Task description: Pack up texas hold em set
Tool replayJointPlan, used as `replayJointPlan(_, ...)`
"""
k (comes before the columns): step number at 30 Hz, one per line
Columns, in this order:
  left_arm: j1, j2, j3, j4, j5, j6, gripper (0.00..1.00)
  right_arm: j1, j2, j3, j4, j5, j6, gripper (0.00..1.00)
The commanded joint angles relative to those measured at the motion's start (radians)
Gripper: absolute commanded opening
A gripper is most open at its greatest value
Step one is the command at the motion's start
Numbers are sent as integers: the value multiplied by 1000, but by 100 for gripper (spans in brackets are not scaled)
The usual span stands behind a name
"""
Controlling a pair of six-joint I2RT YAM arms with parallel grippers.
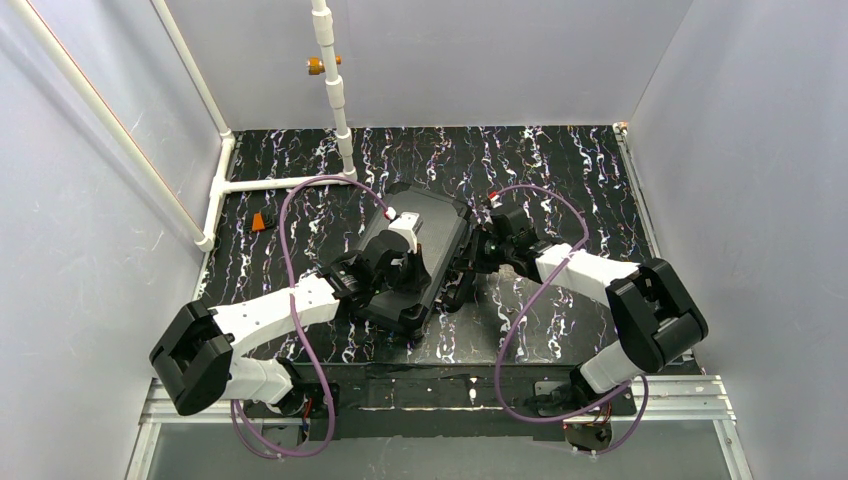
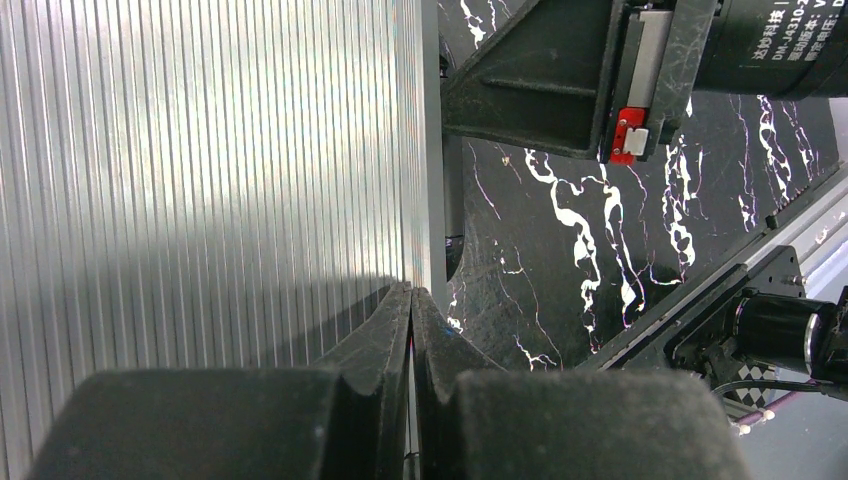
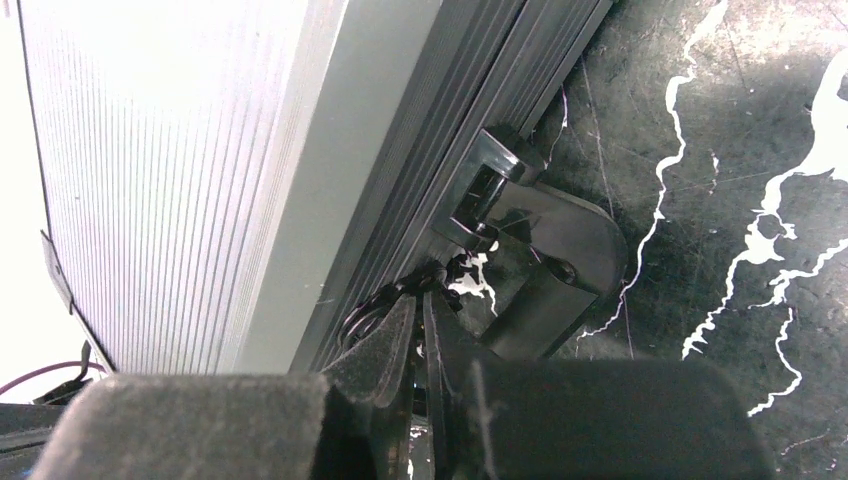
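The black hard case [image 1: 437, 222] of the texas hold em set lies shut and slanted at the table's middle. Its ribbed lid [image 2: 200, 180] fills the left of the left wrist view. My left gripper [image 1: 415, 283] rests over the lid, its jaws shut and empty [image 2: 412, 292] at the lid's edge. My right gripper [image 1: 468, 268] is at the case's right side. There its fingers [image 3: 422, 290] stand nearly together by the black handle [image 3: 560, 270] and its bracket. I cannot tell whether they pinch anything. Cards, chips and dice are hidden.
A small red-orange piece [image 1: 262, 221] lies on the table at the far left. A white pipe frame [image 1: 335, 90] stands at the back left. Grey walls close in three sides. A metal rail [image 1: 430, 390] runs along the near edge.
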Motion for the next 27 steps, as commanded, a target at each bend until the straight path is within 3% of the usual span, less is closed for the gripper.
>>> replayJointPlan(1, -20, 76, -81, -243, 24, 16, 0, 22, 20, 23, 51, -21, 17, 14)
replayJointPlan(27, -23, 85, -75, -238, 27, 17, 0, 61, 8, -32, 37, 5, 22, 12)
